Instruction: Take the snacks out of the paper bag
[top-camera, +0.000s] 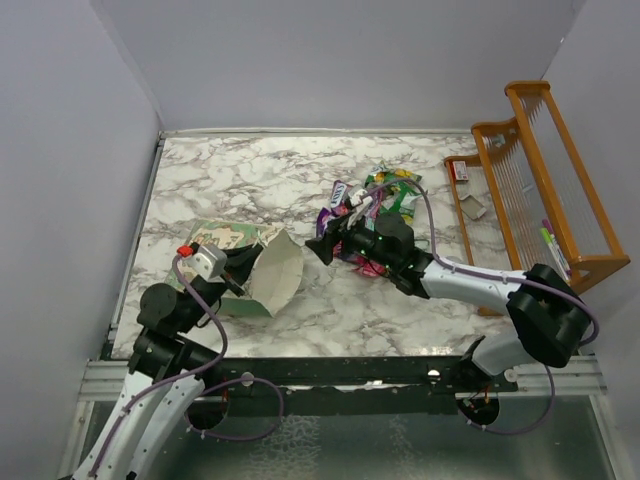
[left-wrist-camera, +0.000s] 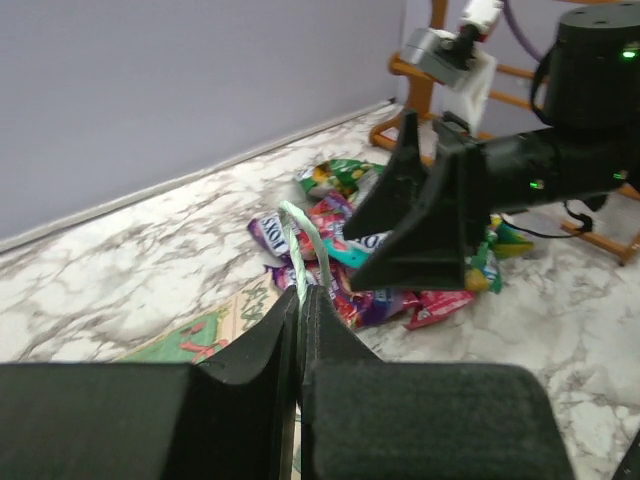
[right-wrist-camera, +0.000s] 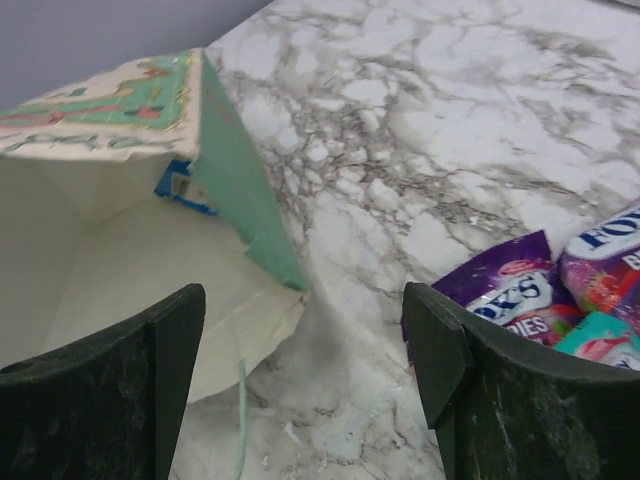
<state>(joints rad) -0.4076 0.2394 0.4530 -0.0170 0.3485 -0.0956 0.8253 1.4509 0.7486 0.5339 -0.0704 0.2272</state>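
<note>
The paper bag (top-camera: 272, 272) lies on its side at the left, its cream mouth facing right. My left gripper (top-camera: 243, 278) is shut on the bag's pale-green handle cord (left-wrist-camera: 298, 240) at the rim. The snacks (top-camera: 378, 205), purple, pink, green and blue packets, lie in a pile on the marble right of the bag; they also show in the left wrist view (left-wrist-camera: 345, 265) and the right wrist view (right-wrist-camera: 545, 295). My right gripper (top-camera: 322, 247) is open and empty, between the bag's mouth (right-wrist-camera: 110, 270) and the pile. A small blue thing (right-wrist-camera: 183, 188) sits inside the bag; I cannot tell what it is.
An orange wooden rack (top-camera: 540, 170) stands at the right edge. A small red-and-white box (top-camera: 460, 170) and a small translucent cup (top-camera: 477, 208) lie on its lower shelf. Grey walls close the table at the back and on both sides.
</note>
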